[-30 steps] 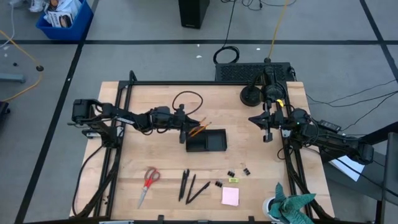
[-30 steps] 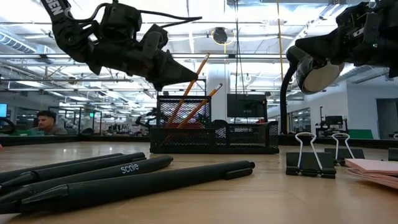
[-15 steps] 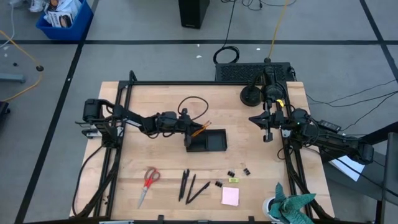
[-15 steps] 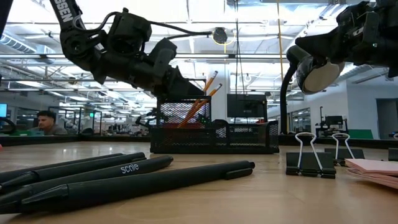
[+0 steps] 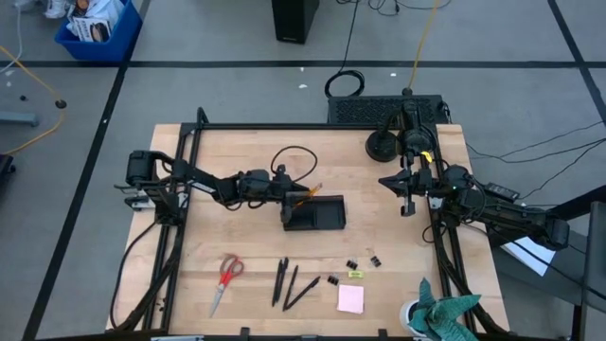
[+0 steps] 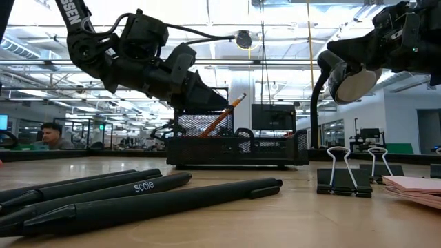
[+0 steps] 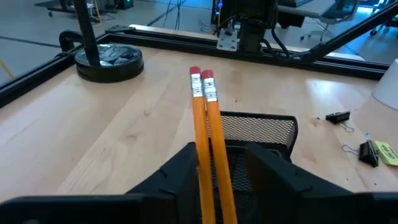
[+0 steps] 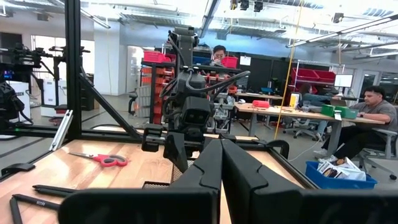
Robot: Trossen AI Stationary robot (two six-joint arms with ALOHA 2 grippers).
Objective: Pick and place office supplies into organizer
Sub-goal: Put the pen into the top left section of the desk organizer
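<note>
Leaning in the organizer (image 5: 315, 214), two orange pencils (image 7: 208, 134) sit between the left gripper (image 5: 286, 201)'s parted fingers; light, stiff, slippery, best pinched mid-shaft. Right gripper (image 5: 408, 206)'s fingers are closed, empty.

Robotics lab or workshop. Seated person (image 8: 373, 118) at right of right wrist view; red storage bins (image 8: 157, 57) on shelving upper centre; grey floor (image 5: 218, 85) taped with black lines.
</note>
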